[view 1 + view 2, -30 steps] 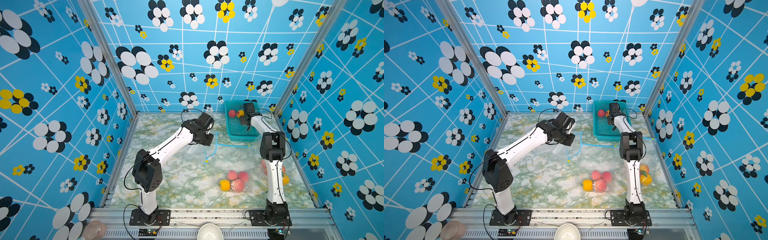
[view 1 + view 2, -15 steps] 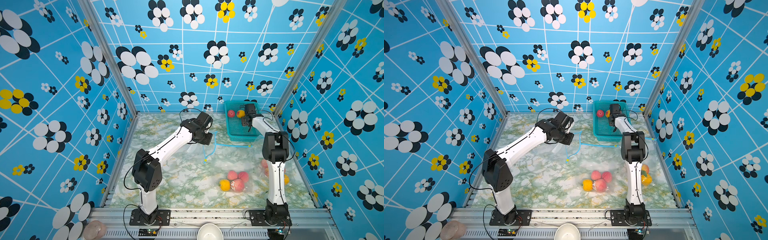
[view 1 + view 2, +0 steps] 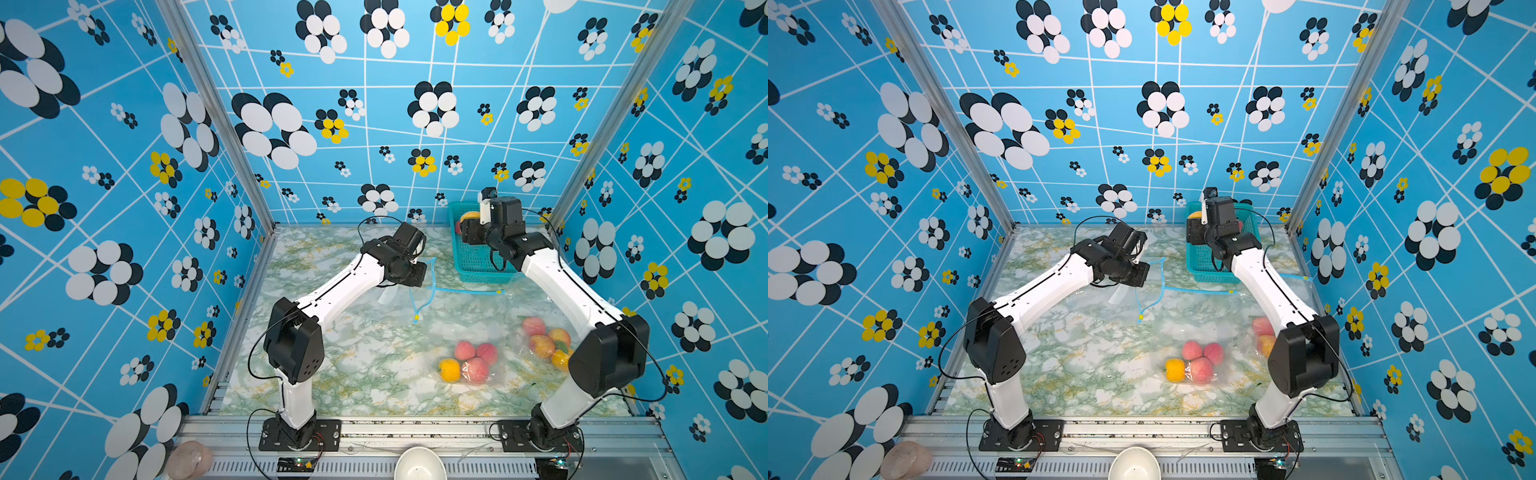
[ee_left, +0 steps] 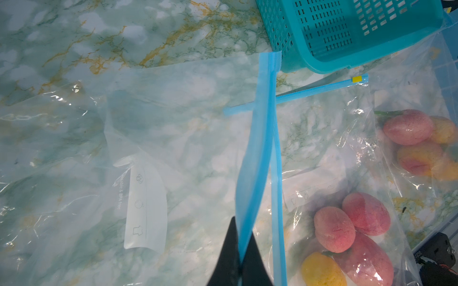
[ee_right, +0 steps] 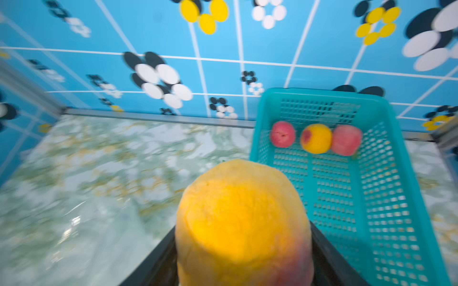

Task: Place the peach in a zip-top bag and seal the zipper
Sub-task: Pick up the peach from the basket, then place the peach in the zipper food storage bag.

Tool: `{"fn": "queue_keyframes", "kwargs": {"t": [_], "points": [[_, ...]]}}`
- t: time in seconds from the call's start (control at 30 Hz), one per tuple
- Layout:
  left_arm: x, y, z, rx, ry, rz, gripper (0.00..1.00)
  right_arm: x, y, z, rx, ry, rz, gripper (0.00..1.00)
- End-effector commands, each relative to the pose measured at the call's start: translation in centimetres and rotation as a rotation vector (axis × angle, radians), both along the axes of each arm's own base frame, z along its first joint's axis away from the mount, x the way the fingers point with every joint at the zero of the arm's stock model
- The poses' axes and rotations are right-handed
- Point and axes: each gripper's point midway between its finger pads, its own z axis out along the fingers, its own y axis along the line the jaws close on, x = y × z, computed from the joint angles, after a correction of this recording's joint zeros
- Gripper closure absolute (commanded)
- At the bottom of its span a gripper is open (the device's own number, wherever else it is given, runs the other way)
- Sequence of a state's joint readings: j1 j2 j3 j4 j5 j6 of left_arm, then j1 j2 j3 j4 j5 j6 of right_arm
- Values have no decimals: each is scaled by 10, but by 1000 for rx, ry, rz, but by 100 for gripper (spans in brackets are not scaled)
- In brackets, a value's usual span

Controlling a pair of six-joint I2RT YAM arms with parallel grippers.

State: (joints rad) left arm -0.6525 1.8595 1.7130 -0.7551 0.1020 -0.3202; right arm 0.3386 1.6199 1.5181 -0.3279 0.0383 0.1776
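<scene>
My right gripper (image 5: 243, 250) is shut on a yellow-orange peach (image 5: 243, 213), its fingers on both sides of it. In a top view that peach (image 3: 469, 216) hangs over the teal basket's (image 3: 478, 266) left rim. My left gripper (image 4: 240, 239) is shut on the blue zipper strip (image 4: 257, 148) of an empty clear zip-top bag (image 4: 173, 118), holding that edge up off the marble table. In both top views the left gripper (image 3: 415, 274) (image 3: 1138, 274) sits mid-table, left of the basket.
Three more peaches (image 5: 316, 138) lie at the far end of the basket (image 5: 386, 198). Two clear bags of peaches (image 3: 544, 343) lie nearer the front (image 3: 469, 365) and under the right arm. A white bowl (image 3: 419, 463) stands on the front rail. Patterned walls enclose three sides.
My right gripper has closed slightly on the peach and carried it from inside the basket toward the basket's left rim. The left gripper has stayed in place on the zipper strip.
</scene>
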Motion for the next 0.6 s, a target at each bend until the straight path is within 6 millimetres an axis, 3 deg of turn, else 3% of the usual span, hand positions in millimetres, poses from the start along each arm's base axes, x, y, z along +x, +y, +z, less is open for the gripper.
{"fn": "queue_keyframes", "kwargs": {"t": [0.0,0.17,0.3,0.43,0.57], "points": [[0,10,13,-31,-18,37,95,-41,45,-17,218,107,164,28],[-2,15,22,-76,-29,55,95,-90,85,-35,390,163,353,28],[-6,14,34,-113,-43,51,95,-114,112,-56,482,249,474,29],[-10,16,43,-134,-57,57,94,-124,132,-77,482,311,517,29],[-16,16,51,-148,-65,50,94,-117,139,-93,482,353,492,27]]}}
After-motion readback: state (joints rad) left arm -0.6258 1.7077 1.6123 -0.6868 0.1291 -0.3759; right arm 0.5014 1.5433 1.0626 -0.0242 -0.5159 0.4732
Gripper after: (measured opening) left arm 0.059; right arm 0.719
